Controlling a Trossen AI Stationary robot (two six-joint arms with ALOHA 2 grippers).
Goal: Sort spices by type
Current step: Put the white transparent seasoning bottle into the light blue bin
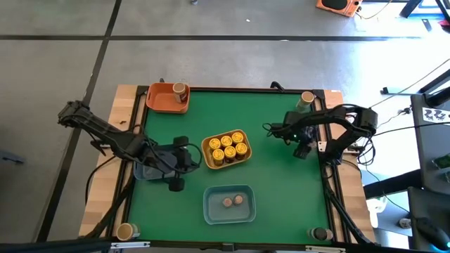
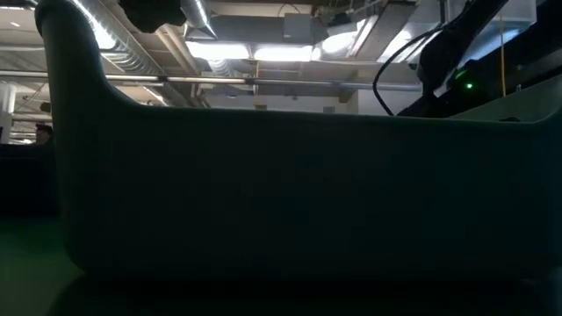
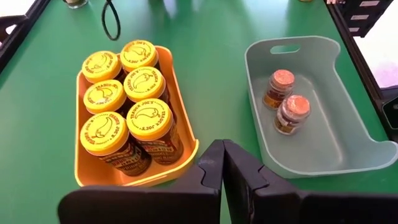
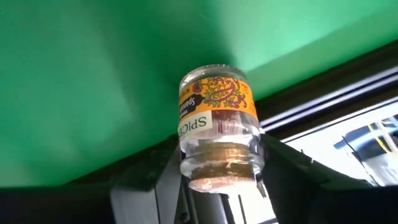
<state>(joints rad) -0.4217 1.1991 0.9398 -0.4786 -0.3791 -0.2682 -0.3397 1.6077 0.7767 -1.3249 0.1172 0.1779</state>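
My right gripper (image 1: 303, 148) is shut on a small spice jar (image 4: 216, 127) with a tan lid and an orange label, above the green table near its right edge. My left gripper (image 1: 188, 161) is shut and empty, over the table between the left blue tray (image 1: 143, 171) and the yellow tray, pointing toward the yellow tray (image 1: 211, 160). That tray holds several yellow-lidded jars (image 3: 127, 102). Two tan-lidded jars (image 3: 286, 102) stand in the near blue tray (image 1: 228, 216). One jar (image 1: 180, 90) stands in the orange tray (image 1: 158, 100). My right gripper pinches the jar between its two fingers (image 4: 163, 174), at the clear glass just below the lid (image 4: 219, 157). The lid end lies toward the wrist and the jar's bottom points away, toward the table. The jar looks clear of the table.
Single jars stand at the table's corners: far right (image 1: 306, 98), near left (image 1: 126, 230) and near right (image 1: 320, 233). In the low view a tray wall (image 2: 290, 193) fills the picture. Bare green table lies between the trays and the right edge.
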